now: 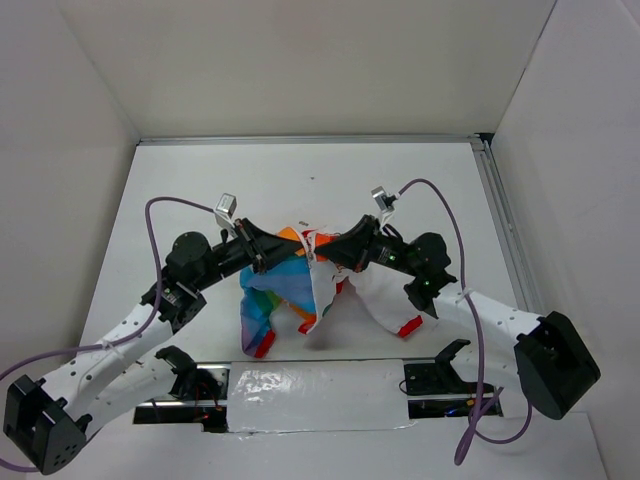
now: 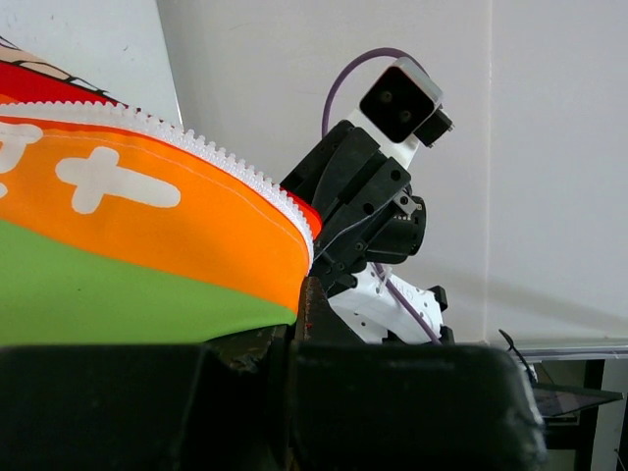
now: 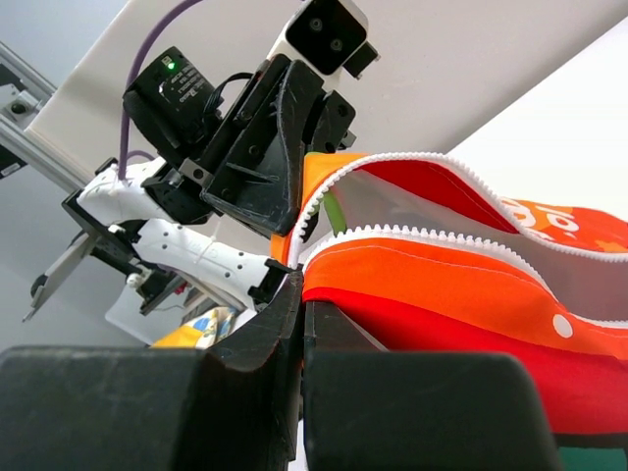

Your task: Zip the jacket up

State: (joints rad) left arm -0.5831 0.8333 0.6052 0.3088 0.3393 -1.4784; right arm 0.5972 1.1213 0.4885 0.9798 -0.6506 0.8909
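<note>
The jacket (image 1: 285, 295) hangs lifted at centre frame, its zipper teeth (image 3: 432, 238) unmeshed. My left gripper (image 1: 262, 262) and right gripper (image 1: 325, 258) are each pressed together, pinching a front edge. Judgement: keep both edges taut and level, and align the rows before seating. No slider is visible. The white lettering (image 3: 554, 221) at right is unreadable.

Jacket (image 1: 282, 296) hangs (centrally) between left claw (image 1: 264, 258), right claw (image 1: 324, 256).

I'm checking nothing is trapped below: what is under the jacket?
The left gripper and right gripper pinch the jacket by its zipper edges, so it hangs over the white table. Table surface shows around it; the patch directly beneath is covered by fabric.
</note>
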